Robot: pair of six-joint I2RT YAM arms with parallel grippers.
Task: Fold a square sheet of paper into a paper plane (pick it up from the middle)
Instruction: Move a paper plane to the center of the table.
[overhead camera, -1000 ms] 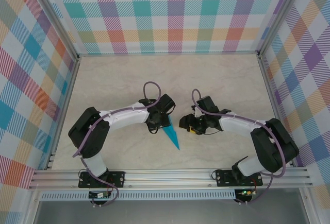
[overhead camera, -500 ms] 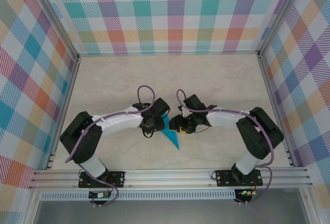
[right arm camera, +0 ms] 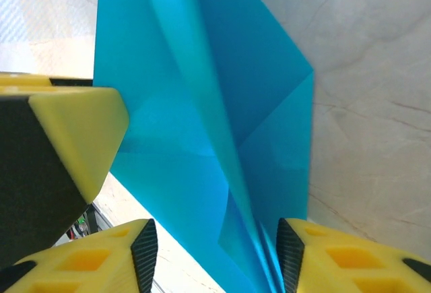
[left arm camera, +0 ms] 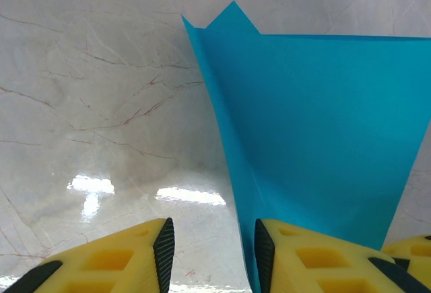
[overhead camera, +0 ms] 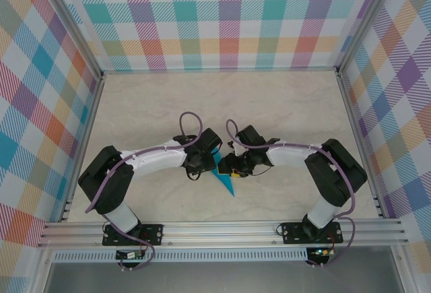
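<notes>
The paper plane [overhead camera: 225, 182] is a teal-blue folded dart, its point toward the near edge and its wide end lifted between the two grippers. My left gripper [overhead camera: 206, 163] stands open at its left side. In the left wrist view [left arm camera: 211, 242] the paper plane [left arm camera: 316, 124] rises along the inside of the right-hand fingertip [left arm camera: 263, 252], and bare table fills the rest of the gap. My right gripper [overhead camera: 231, 166] is open. In the right wrist view [right arm camera: 212, 247] its jaws straddle the paper plane's [right arm camera: 202, 104] centre ridge, which runs close to the right-hand pad [right arm camera: 289, 252].
The marble-look tabletop [overhead camera: 283, 104] is bare beyond the arms. Checked walls on metal posts [overhead camera: 101, 77] close the left, back and right sides. A rail [overhead camera: 222, 229] carries both arm bases at the near edge. A yellow finger of the left gripper [right arm camera: 77, 131] looms at the right wrist view's left.
The right arm has swung left until its gripper reached the paper plane opposite the left gripper. Both pairs of jaws have narrowed. The left arm shifted slightly, then held still.
</notes>
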